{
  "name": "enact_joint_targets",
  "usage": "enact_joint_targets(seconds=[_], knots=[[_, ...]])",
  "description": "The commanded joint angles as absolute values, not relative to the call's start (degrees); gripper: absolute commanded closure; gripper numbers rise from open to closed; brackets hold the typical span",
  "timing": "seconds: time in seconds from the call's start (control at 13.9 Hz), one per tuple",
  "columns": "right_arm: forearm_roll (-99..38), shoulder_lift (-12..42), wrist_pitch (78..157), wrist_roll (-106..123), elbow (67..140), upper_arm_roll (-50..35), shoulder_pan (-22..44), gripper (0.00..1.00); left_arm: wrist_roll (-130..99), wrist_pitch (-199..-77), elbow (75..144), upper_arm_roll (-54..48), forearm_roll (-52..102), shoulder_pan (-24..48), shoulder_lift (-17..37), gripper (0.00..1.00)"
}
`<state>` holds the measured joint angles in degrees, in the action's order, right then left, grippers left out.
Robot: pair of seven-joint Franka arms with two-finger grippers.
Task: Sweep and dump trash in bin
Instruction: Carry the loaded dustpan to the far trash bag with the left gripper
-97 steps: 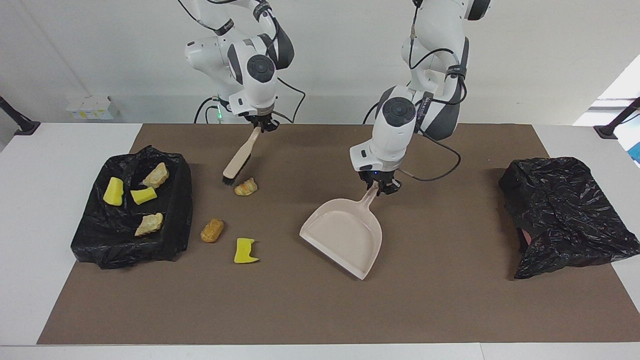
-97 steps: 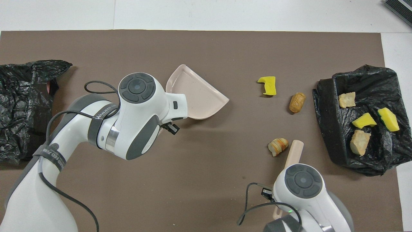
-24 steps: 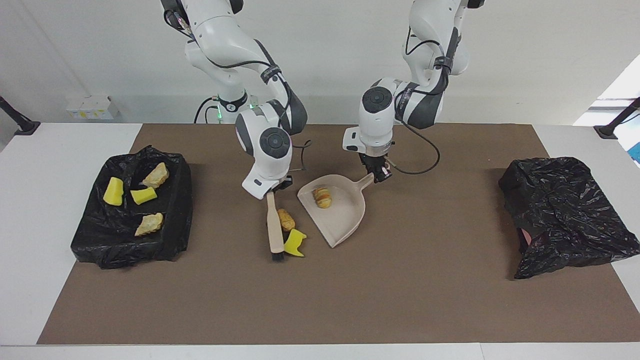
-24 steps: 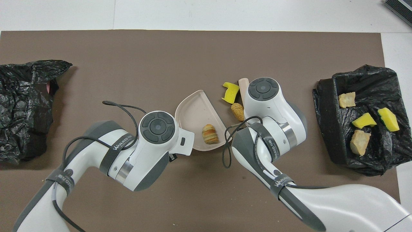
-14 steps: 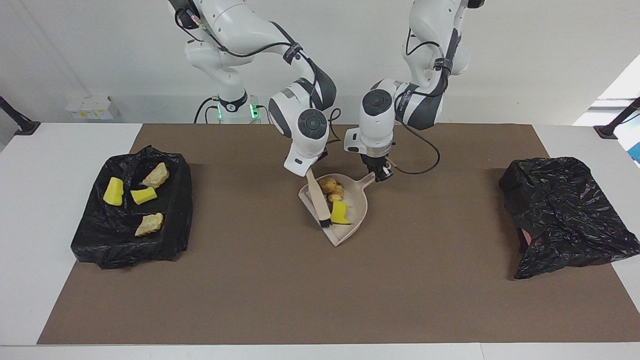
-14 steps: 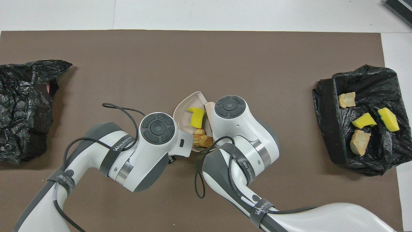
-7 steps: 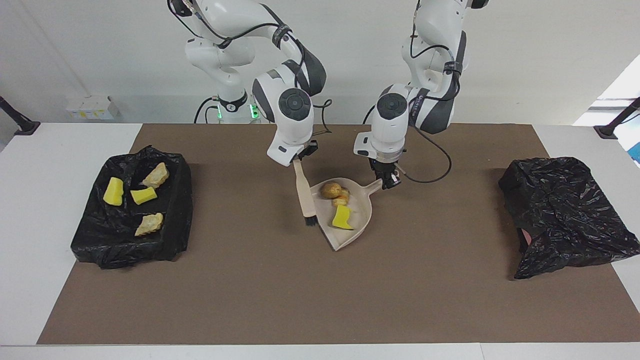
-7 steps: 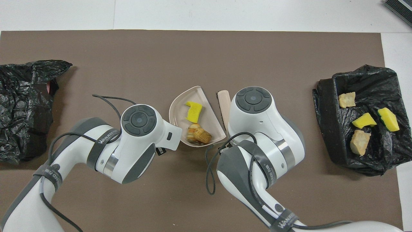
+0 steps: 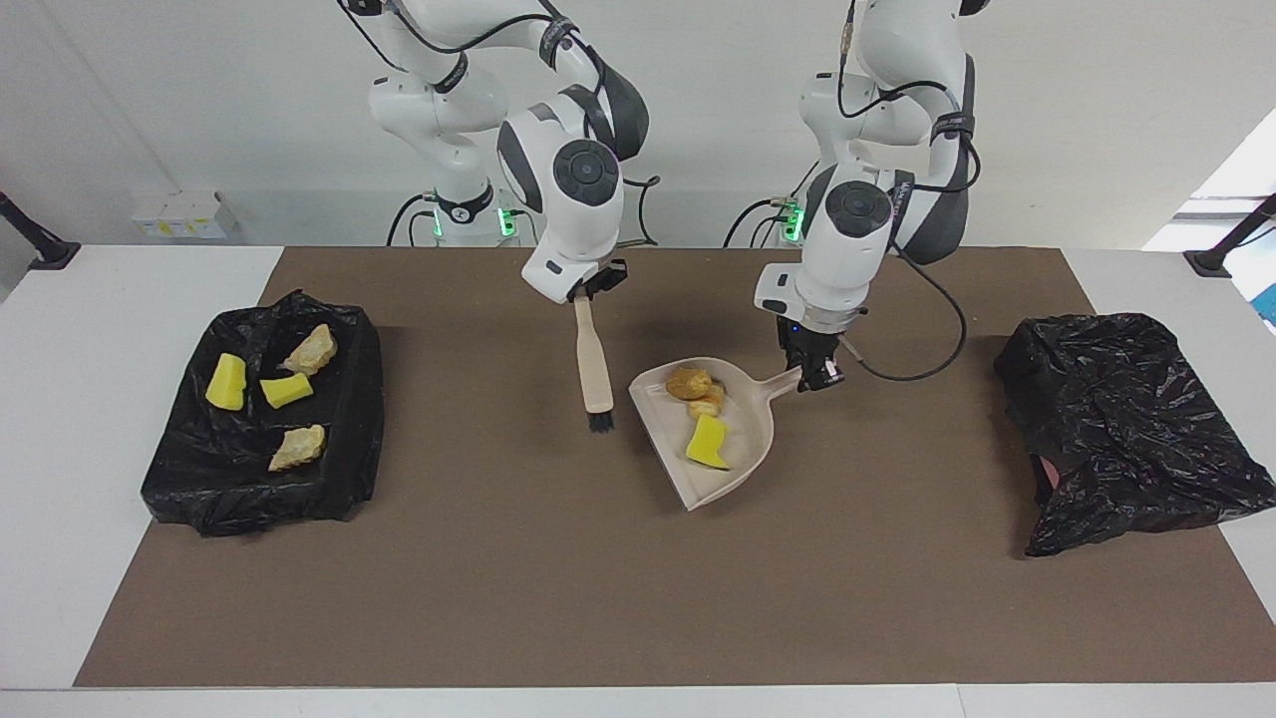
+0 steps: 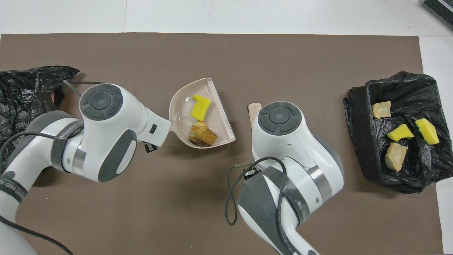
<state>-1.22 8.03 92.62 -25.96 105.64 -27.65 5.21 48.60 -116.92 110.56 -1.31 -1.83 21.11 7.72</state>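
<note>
A: Why do four bits of trash lie in the black tray, well away from the dustpan toward the right arm's end?

B: We think they wait for a sweep.

A: And the brush?

B: Our right gripper is clamped on its handle. It hangs just beside the dustpan, bristles down, out of the way.

A: The dustpan holds three bits of trash, one yellow and two brown.

B: Our left gripper is clamped on the dustpan's handle, so nothing slides out.

A: We guess they go to the black bag, well away from the dustpan toward the left arm's end.

B: We can't see its opening. From above, the wrists hide both grippers.
</note>
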Motion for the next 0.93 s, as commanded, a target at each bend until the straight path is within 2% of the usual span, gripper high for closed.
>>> enact_joint_targets(seconds=[0.0,0.29,0.5,0.86], knots=[[-5.3,3.4,93.9,-29.3,111.0,-27.9,5.7,1.0,55.5,-110.4,104.6,-1.8,0.1,16.9,7.3,1.0],[-15.6,-3.3,104.8,-30.7,121.5,-27.9,8.6,1.0,67.6,-105.6,99.6,-1.8,1.5,9.2,7.8,1.0],[-17.0,-5.7,104.8,-30.9,124.3,-27.9,10.4,1.0,77.5,-104.7,97.8,-1.8,2.1,2.7,8.1,1.0],[-22.1,-4.0,103.7,-33.4,126.4,-27.9,12.8,1.0,90.3,-101.6,95.5,-1.5,1.9,-7.6,8.1,1.0]])
